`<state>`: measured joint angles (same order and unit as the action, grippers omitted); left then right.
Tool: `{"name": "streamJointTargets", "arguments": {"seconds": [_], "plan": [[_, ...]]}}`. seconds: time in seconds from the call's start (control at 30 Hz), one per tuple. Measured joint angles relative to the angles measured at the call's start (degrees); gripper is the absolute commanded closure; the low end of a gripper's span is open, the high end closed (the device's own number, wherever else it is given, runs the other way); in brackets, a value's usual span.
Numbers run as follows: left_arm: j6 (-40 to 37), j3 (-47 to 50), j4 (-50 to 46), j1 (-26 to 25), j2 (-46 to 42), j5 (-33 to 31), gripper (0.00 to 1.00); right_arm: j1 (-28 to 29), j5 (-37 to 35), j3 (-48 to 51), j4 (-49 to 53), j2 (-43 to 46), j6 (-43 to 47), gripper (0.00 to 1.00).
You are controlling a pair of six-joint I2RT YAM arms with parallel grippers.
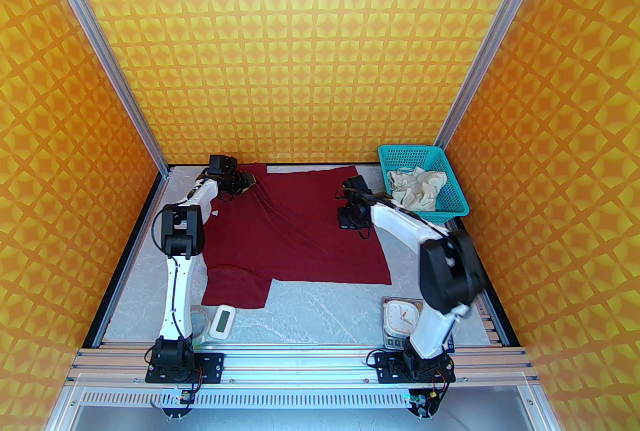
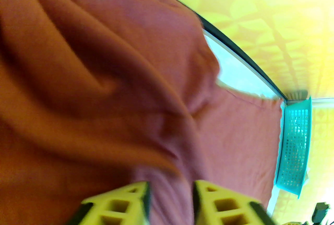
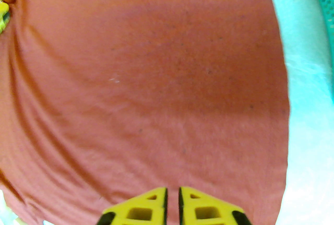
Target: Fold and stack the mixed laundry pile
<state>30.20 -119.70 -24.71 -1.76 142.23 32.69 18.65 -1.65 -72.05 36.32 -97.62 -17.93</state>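
The dark red shirt [image 1: 300, 229] lies spread flat across the middle of the table, one sleeve [image 1: 235, 286] reaching toward the front. My left gripper [image 1: 243, 181] is at the shirt's far left corner. In the left wrist view its yellow fingers [image 2: 120, 205] stand apart, open, over bunched folds of the shirt [image 2: 104, 62]. My right gripper [image 1: 350, 219] hovers over the shirt's right part. Its fingers [image 3: 146, 208] leave only a narrow slit, with smooth red cloth [image 3: 156, 75] below and nothing between them. The cream-white shorts [image 1: 417, 191] lie crumpled in the teal basket [image 1: 410, 150].
The basket [image 2: 294, 145] stands at the back right corner against the wall. A white digital device [image 1: 222, 321] and a square clock [image 1: 400, 314] lie near the front edge beside the arm bases. Patterned orange walls close in three sides.
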Motion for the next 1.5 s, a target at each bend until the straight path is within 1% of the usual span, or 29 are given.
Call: {"name": "streamJointTargets", "arguments": {"seconds": [0.1, 0.17, 0.23, 0.27, 0.3, 0.37, 0.43, 0.53, 0.63, 0.7, 0.77, 0.83, 0.93, 1.07, 1.17, 1.33, 1.4, 1.5], "plan": [[-2.29, 9.27, -1.31, 0.11, -11.37, -1.11, 0.49, -1.6, 1.01, 5.22, 0.22, 5.88, -1.38, 0.7], [-3.56, 17.75, -0.9, 0.22, -21.44, -3.26, 0.48, -3.58, 2.43, 9.01, 0.35, 9.44, -2.43, 0.64], [-4.22, 26.71, -1.18, 0.48, -32.3, -6.29, 0.44, -6.56, 4.13, 13.03, 0.74, 13.07, -3.78, 0.59], [-4.39, 30.64, -1.2, 0.7, -36.41, -7.8, 0.44, -8.02, 4.87, 14.71, 0.94, 14.64, -4.39, 0.59], [-4.42, 35.85, -2.12, 1.2, -42.4, -9.75, 0.44, -9.49, 5.4, 16.33, 1.27, 16.35, -4.94, 0.58], [-4.33, 44.5, -3.17, 2.49, -50.99, -12.92, 0.41, -11.15, 6.01, 18.36, 1.84, 18.88, -5.75, 0.57], [-4.26, 51.98, -5.55, 4.11, -57.02, -15.56, 0.39, -11.8, 6.54, 19.98, 2.05, 21.16, -6.43, 0.57], [-3.69, 64.48, -8.66, 6.51, -63.6, -18.58, 0.34, -11.72, 7.56, 21.18, 1.81, 21.75, -7.26, 0.56], [-3.34, 72.81, -12.02, 6.8, -66.93, -19.74, 0.35, -11.72, 8.79, 22.12, 1.44, 21.11, -7.93, 0.56], [-3.26, 76.89, -13.38, 6.75, -69.24, -19.78, 0.39, -11.72, 9.49, 22.82, 0.92, 20.72, -8.37, 0.56], [-3.32, 78.95, -13.44, 6.75, -70.75, -19.37, 0.47, -11.72, 9.86, 23.52, 0.55, 20.7, -8.63, 0.56], [-3.34, 80.35, -12.55, 6.69, -71.34, -18.25, 0.49, -11.72, 10.27, 24.26, 0.15, 20.7, -8.85, 0.56], [-3.3, 81.77, -11.87, 6.58, -71.34, -17.11, 0.47, -11.74, 10.36, 25.27, -0.39, 20.72, -9.31, 0.56], [-3.32, 82.88, -11.8, 6.36, -71.28, -17.09, 0.46, -11.72, 10.58, 27.08, -1.07, 21.16, -9.94, 0.55], [-3.32, 82.97, -11.78, 4.96, -70.12, -17.33, 0.45, -11.74, 10.62, 27.82, -1.22, 21.7, -10.34, 0.55], [-3.26, 83.84, -11.17, 1.22, -67.14, -18.29, 0.49, -11.96, 10.71, 28.55, -1.57, 22.21, -11.26, 0.55], [-3.26, 84.63, -11.06, 0.94, -67.1, -18.91, 0.51, -12.33, 10.71, 29.09, -1.66, 22.77, -11.76, 0.55], [-3.3, 84.98, -10.86, 0.94, -67.12, -19.76, 0.51, -13.86, 10.91, 30.01, -1.75, 23.87, -13.0, 0.55]]}}
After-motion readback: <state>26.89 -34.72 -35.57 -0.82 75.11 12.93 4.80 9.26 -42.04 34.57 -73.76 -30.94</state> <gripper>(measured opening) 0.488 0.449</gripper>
